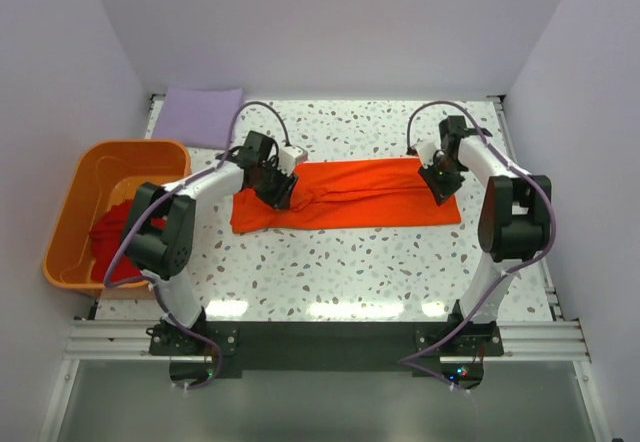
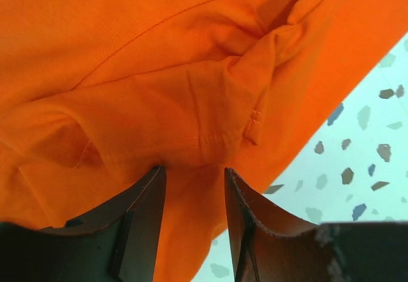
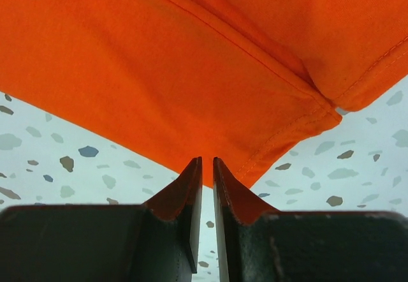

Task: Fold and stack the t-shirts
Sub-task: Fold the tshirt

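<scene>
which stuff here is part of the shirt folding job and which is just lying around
Part of the job: orange t-shirt, red t-shirt, lavender t-shirt.
Just lying about: orange tub, with the red t-shirt in it.

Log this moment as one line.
orange t-shirt lying on table | left gripper open over left end | right gripper shut over right edge

Pale lavender walls (image 1: 340,22) fill the top, left and right of the frame around a white speckled terrazzo tabletop (image 1: 330,272). Bright glare patches (image 1: 335,309) sit along the tabletop's lower edge. Below them are an aluminium rail (image 1: 110,340) and a grey floor (image 1: 320,410).
</scene>
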`<state>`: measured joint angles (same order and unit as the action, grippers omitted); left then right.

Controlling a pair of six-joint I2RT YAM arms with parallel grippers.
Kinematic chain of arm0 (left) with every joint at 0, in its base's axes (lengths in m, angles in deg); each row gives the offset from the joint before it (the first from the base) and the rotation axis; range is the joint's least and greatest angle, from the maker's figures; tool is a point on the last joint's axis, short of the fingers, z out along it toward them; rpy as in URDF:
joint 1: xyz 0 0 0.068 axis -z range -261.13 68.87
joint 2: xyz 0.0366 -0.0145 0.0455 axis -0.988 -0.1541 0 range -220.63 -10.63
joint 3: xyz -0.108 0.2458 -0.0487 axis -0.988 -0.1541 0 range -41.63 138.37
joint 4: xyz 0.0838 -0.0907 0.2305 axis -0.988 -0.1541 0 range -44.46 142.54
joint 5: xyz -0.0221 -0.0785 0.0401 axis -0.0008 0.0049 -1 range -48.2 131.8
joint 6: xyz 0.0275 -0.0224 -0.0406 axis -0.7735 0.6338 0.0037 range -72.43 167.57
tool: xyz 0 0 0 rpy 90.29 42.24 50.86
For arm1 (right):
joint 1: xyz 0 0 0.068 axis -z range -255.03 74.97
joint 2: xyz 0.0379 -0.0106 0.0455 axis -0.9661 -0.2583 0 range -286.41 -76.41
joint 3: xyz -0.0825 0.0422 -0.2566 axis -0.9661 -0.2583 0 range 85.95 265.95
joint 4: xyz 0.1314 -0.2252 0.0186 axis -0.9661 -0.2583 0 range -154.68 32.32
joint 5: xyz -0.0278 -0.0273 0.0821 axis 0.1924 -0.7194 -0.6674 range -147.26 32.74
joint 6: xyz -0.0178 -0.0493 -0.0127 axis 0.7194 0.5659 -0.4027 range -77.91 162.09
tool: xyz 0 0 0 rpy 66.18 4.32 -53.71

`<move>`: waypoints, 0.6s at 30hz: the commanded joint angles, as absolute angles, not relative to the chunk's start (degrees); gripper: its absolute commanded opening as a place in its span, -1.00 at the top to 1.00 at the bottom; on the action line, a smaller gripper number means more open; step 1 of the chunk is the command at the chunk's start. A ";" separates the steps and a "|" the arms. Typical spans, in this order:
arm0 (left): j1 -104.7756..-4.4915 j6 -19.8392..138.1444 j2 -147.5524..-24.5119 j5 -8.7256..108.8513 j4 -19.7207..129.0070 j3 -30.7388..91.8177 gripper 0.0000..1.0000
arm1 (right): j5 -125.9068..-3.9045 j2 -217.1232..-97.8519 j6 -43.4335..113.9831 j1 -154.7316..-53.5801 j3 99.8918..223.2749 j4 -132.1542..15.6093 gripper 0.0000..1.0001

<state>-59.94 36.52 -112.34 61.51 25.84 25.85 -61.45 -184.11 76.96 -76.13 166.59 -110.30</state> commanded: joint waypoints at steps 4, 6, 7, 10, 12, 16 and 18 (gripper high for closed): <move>-59.07 36.41 -115.92 58.94 28.99 27.89 0.13 | -59.29 -185.74 75.93 -76.08 165.85 -106.81 0.71; -58.99 36.41 -115.74 59.03 28.98 27.89 0.14 | -58.94 -186.53 76.10 -76.00 165.58 -106.46 0.72; -58.90 36.50 -115.83 59.12 28.98 27.80 0.15 | -58.85 -186.71 76.10 -76.08 165.75 -106.28 0.72; -58.55 36.76 -116.36 59.20 29.16 27.72 0.18 | -58.76 -187.41 76.19 -76.08 165.84 -105.93 0.73; -58.55 36.85 -117.15 59.99 29.77 28.06 0.18 | -58.76 -187.67 76.36 -76.00 165.84 -105.84 0.73; -58.46 38.60 -117.41 61.84 32.23 29.99 0.17 | -58.41 -188.03 76.81 -76.08 165.49 -105.58 0.73; -58.46 39.05 -117.59 61.93 33.11 30.87 0.17 | -58.32 -188.12 77.07 -76.00 165.49 -105.58 0.73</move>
